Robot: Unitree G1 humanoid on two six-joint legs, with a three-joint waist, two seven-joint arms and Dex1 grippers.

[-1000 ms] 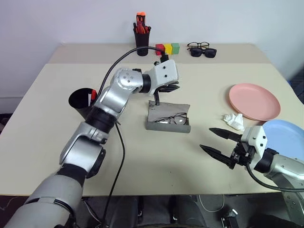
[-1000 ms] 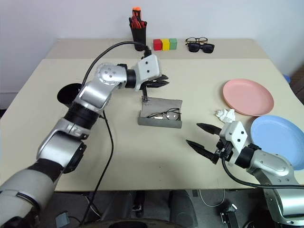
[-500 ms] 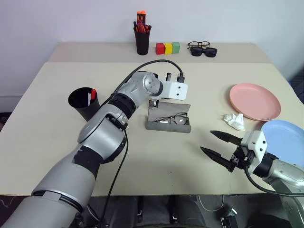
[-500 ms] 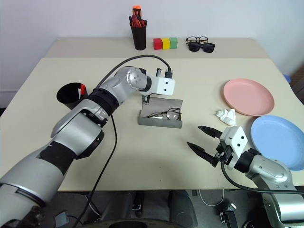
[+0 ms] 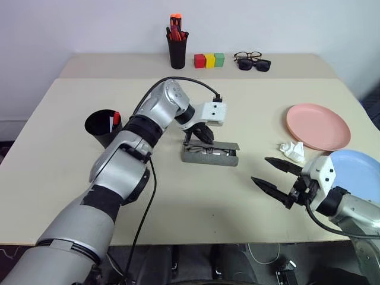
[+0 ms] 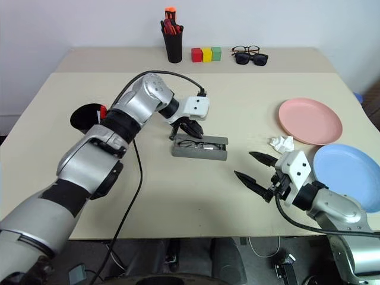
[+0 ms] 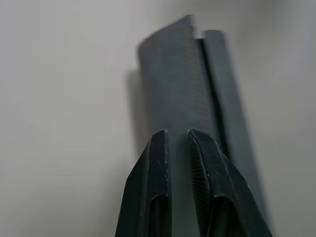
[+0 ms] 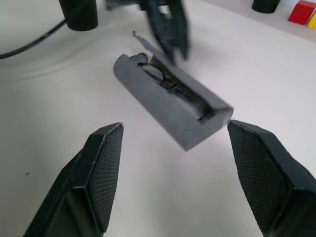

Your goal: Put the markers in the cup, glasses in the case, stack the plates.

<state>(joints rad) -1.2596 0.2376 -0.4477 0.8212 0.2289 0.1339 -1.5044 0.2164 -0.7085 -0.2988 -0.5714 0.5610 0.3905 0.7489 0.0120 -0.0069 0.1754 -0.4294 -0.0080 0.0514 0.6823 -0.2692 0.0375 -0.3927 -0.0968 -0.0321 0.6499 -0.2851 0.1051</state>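
Your left tool [image 5: 199,135], fingers pressed together, bears on the case [image 5: 211,154] lid; right tool [image 5: 274,175] at 4 o'clock stands spread.

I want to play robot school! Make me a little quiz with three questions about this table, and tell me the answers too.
1. True or false: the pink plate is stacked on the light blue plate.
2. What sits inside the grey case? A) markers B) glasses C) blocks
3. Fill in: the left gripper has its jaws shut and presses on the case's ____.

Key:
1. False; the plates lie side by side.
2. B; the glasses show through the gap.
3. Lid, which is nearly closed. The right gripper waits with jaws open, empty.
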